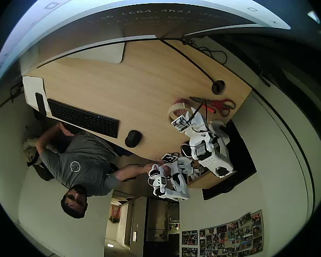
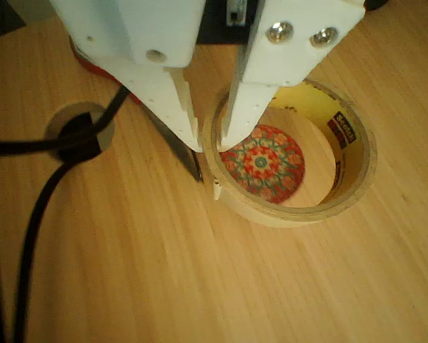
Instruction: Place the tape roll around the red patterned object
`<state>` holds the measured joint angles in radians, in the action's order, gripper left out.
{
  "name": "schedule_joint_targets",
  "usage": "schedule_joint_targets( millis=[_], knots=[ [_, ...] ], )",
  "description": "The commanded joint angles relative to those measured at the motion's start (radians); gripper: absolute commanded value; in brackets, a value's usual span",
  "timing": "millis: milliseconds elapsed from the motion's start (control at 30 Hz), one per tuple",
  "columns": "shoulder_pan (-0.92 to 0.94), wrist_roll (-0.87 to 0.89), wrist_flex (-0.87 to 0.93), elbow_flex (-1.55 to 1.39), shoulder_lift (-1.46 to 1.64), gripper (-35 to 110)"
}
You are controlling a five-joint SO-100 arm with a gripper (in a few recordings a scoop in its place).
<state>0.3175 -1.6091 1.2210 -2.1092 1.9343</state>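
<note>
The tape roll (image 2: 349,146), a beige-yellowish ring, is held up above the wooden table with the red patterned object (image 2: 262,163) below its open centre. That object is a small round dome with a fine floral pattern. My white gripper (image 2: 210,145) comes down from above and straddles the ring's left wall, one finger outside and one inside. The fingers stand close against the wall, shut on the tape roll. In the overhead view the tape roll (image 1: 176,111) is near the table's right end, right at my gripper (image 1: 180,121).
A round cable hole (image 2: 78,132) with black cables lies left of the ring. Red-handled scissors (image 1: 218,105) lie to the right in the overhead view. A keyboard (image 1: 83,118) and a mouse (image 1: 133,138) sit near a seated person (image 1: 77,160). The table edge (image 1: 240,110) is close.
</note>
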Motion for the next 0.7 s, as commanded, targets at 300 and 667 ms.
schedule_joint_targets(
  millis=[300, 667],
  knots=[
    [0.003, -0.008, 0.032, 0.005, 0.054, 8],
    [-0.023, -0.008, 0.095, 0.066, 0.075, 32]
  ],
)
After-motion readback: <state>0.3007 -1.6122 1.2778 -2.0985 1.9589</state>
